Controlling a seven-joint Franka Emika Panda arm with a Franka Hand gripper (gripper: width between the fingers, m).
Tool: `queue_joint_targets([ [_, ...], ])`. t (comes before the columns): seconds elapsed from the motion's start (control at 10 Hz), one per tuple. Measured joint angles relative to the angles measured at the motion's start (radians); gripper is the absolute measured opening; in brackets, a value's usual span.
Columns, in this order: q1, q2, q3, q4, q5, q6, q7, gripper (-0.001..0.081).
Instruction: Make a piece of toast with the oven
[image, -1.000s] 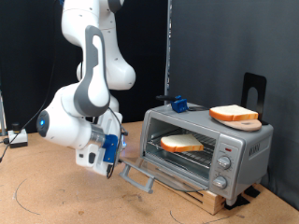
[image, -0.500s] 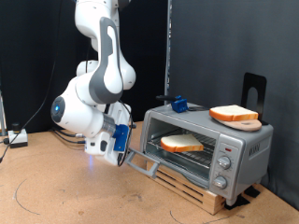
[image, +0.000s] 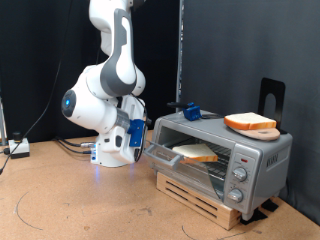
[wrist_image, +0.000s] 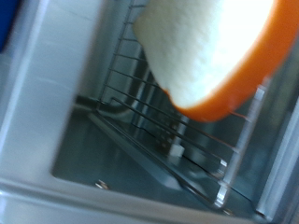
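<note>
The silver oven (image: 256, 160) stands on the exterior view's right, its glass door (image: 161, 152) tilted up about halfway. The piece of toast (image: 198, 153) lies on the wire rack inside. My gripper (image: 138, 140) is at the door's outer edge by the handle, pressed against it from the exterior view's left. The wrist view looks into the oven (wrist_image: 56, 112) and shows the toast (wrist_image: 210, 51) with its orange crust above the wire rack (wrist_image: 154, 117). My fingers do not show there.
A second bread slice (image: 250, 123) lies on the oven's top, with a small blue object (image: 188, 111) beside it. The oven sits on a wooden pallet (image: 205, 203). A black stand (image: 271, 94) rises behind it. Cables (image: 14, 148) lie at the exterior view's left.
The arm has swung up and towards the oven. The door has risen from lying flat open to about half shut, pushed by the gripper.
</note>
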Motion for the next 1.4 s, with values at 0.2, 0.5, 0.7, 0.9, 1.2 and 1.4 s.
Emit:
queue_joint_targets([
  [0.2, 0.024, -0.074, 0.017, -0.035, 0.047, -0.025, 0.003, 0.0804],
  [0.5, 0.054, -0.166, 0.036, -0.073, 0.09, -0.055, 0.041, 0.0804],
  [0.7, 0.056, -0.193, 0.036, -0.079, 0.087, -0.072, 0.077, 0.0804],
  [0.9, 0.031, -0.19, 0.028, -0.076, 0.064, -0.054, 0.11, 0.0804],
  [1.2, -0.043, -0.143, 0.018, -0.052, -0.003, 0.042, 0.166, 0.0804],
  [1.4, -0.081, -0.091, 0.009, -0.02, -0.018, 0.075, 0.215, 0.0804],
])
